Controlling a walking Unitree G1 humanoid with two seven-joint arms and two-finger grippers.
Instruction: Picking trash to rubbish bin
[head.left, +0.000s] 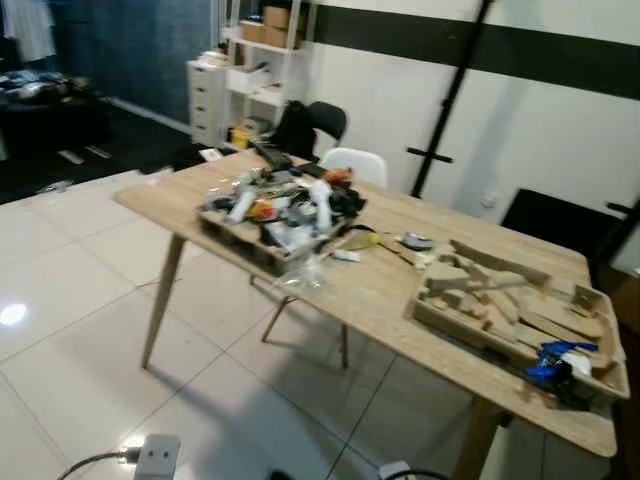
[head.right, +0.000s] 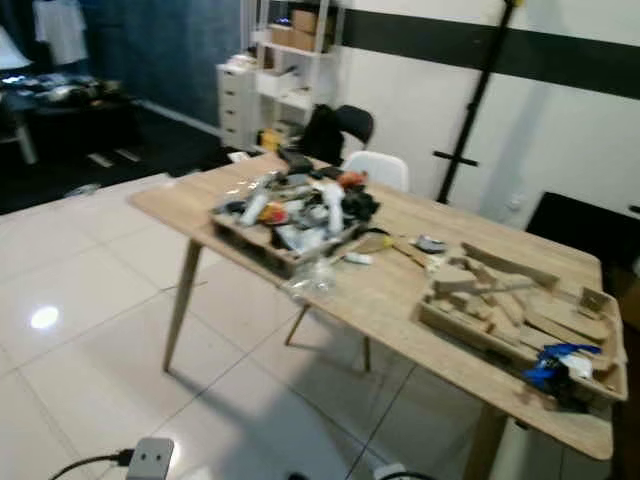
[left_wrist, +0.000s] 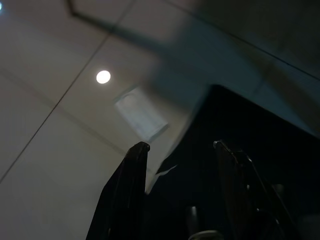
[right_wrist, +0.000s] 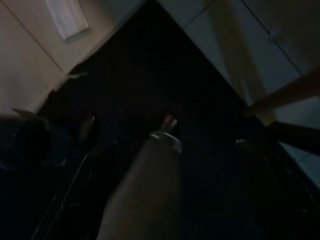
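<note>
Two shallow trays sat on a long, light-wood table (head.left: 375, 285) with slim splayed legs, on glossy white floor tiles (head.left: 70, 300). One tray (head.left: 245, 235), of rough brown board, held the trash (head.left: 285, 205): a jumbled heap of bottles, wrappers and dark scraps, with a crumpled clear wrapper (head.left: 305, 272) lying just beside it at the table edge. Toward the robot's right, the second tray (head.left: 505, 310) carried flat cardboard offcuts and a blue object (head.left: 555, 362) at its near corner. A white chair (head.left: 355, 165) stood behind the table.

Left gripper (left_wrist: 181, 146) hung low above the tiled floor, its two smooth black fingers (left_wrist: 131, 190) parted with a clear gap between them. Right gripper (right_wrist: 210, 165) also hung idle in deep shade beside a dark surface; whether its fingers were parted could not be made out. Both grippers were well apart from the trash on the table
</note>
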